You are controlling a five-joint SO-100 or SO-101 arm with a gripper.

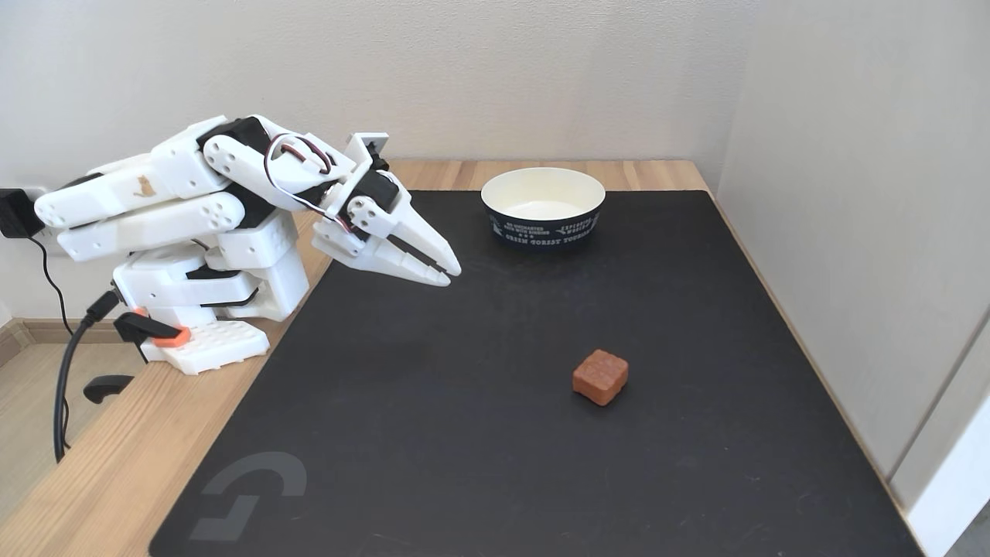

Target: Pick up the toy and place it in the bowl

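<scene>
Claw state: your claw (447,275) has its two white fingers drawn together, tips almost touching, with nothing between them. It hangs above the black mat (495,433), tips angled down and toward the right of the fixed view.

Arm posture: the white arm (193,193) is folded low over its base (209,340) at the left edge of the wooden table (100,472). I judge this to be a rest pose, with the reach not begun.

Toy position: the toy (600,377) sits flat on the mat, well apart from your claw, to the right of the fingertips and nearer the camera. Nothing touches it and nothing lies between it and the claw.

Toy form: a small reddish-brown cube with rounded edges. It has no long axis to speak of; one corner is turned toward the camera, so its faces stand oblique to the line on which the fingers now point.

Bowl position: the bowl (543,206) stands upright beyond the fingertips, to their right and toward the wall. Its cream inside holds nothing.

Governing relation: toy and bowl both lie right of the claw, the toy toward the camera and the bowl away from it.

Next move, as judged: you will need to part the fingers, extend outward and toward the camera, and turn the wrist until the fingers square to two opposite faces.

Risk, as judged: closing across the corners may let the cube twist out.
</scene>
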